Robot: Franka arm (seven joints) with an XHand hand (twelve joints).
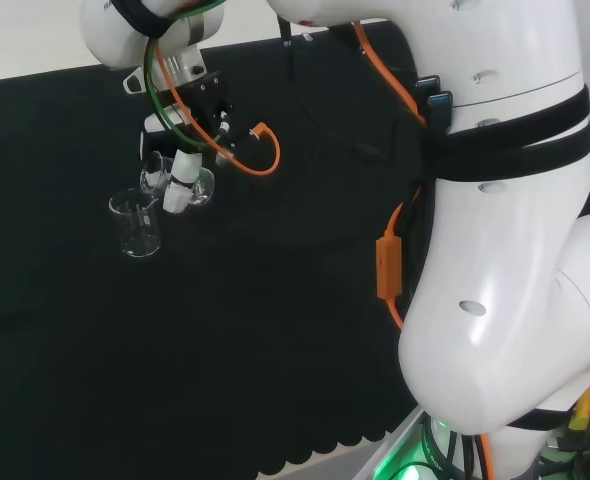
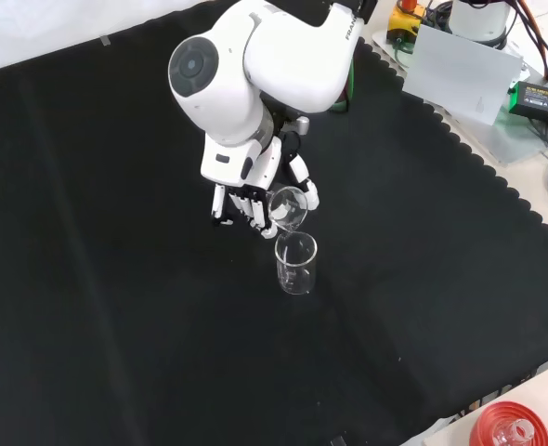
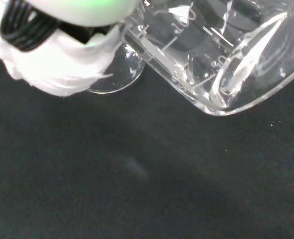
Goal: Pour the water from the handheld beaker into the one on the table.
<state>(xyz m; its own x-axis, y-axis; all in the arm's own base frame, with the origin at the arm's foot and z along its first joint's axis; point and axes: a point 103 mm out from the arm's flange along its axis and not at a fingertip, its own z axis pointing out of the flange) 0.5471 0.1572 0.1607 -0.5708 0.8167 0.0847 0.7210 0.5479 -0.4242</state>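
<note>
We are curling the hand [image 2: 246, 200] round the tilted handheld beaker [image 2: 288, 208], its lip at twelve o'clock above the upright table beaker [image 2: 295, 264]; pouring appears mid-course, unfinished.

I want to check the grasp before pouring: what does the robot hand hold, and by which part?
The robot hand holds a tilted clear beaker, its fingers curled round the beaker's side wall, above a second beaker standing on the cloth.

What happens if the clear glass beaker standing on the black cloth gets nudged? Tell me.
The clear glass beaker standing on the black cloth looks empty, so probably light. It is taller than wide, so a high nudge could tip it. Once down, its round wall would likely roll.
</note>
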